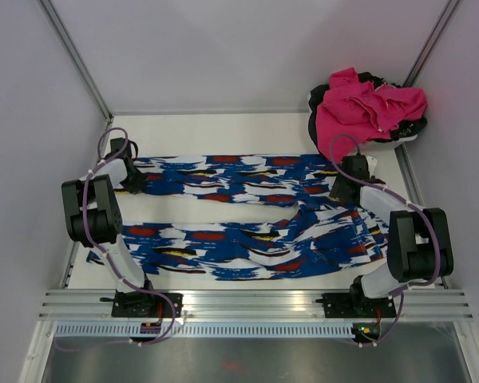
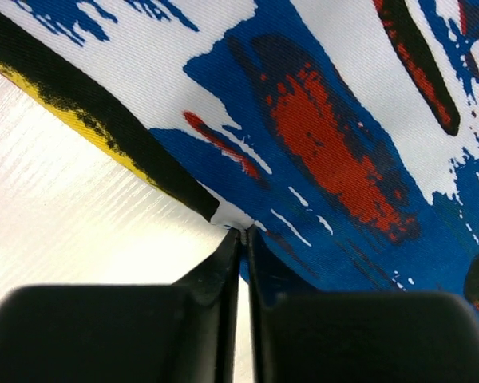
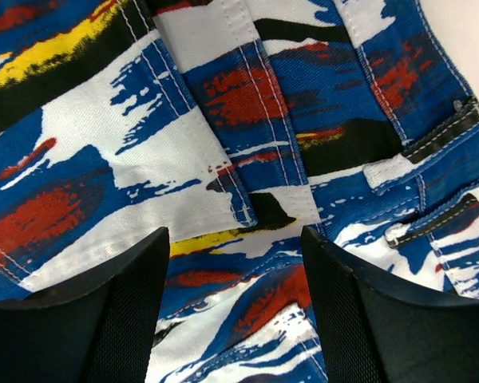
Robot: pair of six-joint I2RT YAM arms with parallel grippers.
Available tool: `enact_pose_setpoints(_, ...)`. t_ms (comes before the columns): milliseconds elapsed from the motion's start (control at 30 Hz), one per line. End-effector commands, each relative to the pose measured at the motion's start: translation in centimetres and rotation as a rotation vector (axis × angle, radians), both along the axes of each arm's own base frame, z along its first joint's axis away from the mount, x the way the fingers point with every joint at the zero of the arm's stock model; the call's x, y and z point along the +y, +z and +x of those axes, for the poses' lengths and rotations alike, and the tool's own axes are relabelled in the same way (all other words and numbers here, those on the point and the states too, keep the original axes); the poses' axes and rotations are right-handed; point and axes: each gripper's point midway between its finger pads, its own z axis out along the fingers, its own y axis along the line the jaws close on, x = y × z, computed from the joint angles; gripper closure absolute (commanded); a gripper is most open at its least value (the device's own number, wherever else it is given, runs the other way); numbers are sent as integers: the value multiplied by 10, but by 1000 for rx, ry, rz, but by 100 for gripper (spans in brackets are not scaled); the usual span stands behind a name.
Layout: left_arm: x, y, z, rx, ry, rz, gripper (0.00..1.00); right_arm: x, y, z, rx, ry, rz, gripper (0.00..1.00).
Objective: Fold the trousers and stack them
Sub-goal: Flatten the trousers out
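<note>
The blue trousers (image 1: 247, 211) with white, red, black and yellow blotches lie spread flat on the white table, legs pointing left, waist at the right. My left gripper (image 1: 136, 182) is at the end of the far leg, shut on the hem of the trousers (image 2: 319, 144); in the left wrist view the jaws (image 2: 244, 233) pinch the cloth edge. My right gripper (image 1: 345, 190) is open just above the waist end; in the right wrist view its fingers (image 3: 136, 311) straddle the seat fabric (image 3: 247, 159) with belt loops and pocket seams.
A crumpled pink garment (image 1: 367, 108) lies on a dark one at the far right corner. Grey walls and metal posts close in the table (image 1: 223, 132). An aluminium rail (image 1: 255, 302) runs along the near edge.
</note>
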Motion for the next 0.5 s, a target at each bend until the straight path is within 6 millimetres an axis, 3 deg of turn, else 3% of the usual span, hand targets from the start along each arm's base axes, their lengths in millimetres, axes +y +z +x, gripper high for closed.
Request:
enact_pose_setpoints(0, 11, 4, -4, 12, -26, 49, 84, -2, -1, 9, -35, -14, 15, 27)
enact_pose_setpoints(33, 11, 12, -2, -10, -33, 49, 77, 0, 2, 13, -46, -8, 31, 27)
enact_pose_setpoints(67, 9, 19, 2, -31, -45, 42, 57, 1, 4, 15, -49, -3, 35, 27)
enact_pose_setpoints(167, 15, 49, 8, -79, -52, 84, 22, -1, 18, 25, -74, 4, 32, 26)
enact_pose_setpoints(267, 27, 79, 10, -107, -32, 137, 12, -5, 39, 40, -130, -2, 51, 26)
enact_pose_setpoints(300, 30, 85, 11, -115, -27, 140, 12, -16, 45, 43, -147, -27, 53, 26)
enact_pose_setpoints(400, 36, 97, 5, -124, 2, 128, 12, -30, 57, 53, -186, -57, 67, 26)
enact_pose_setpoints(467, 34, 102, -4, -135, 27, 103, 12, -38, 59, 49, -180, -86, 77, 26)
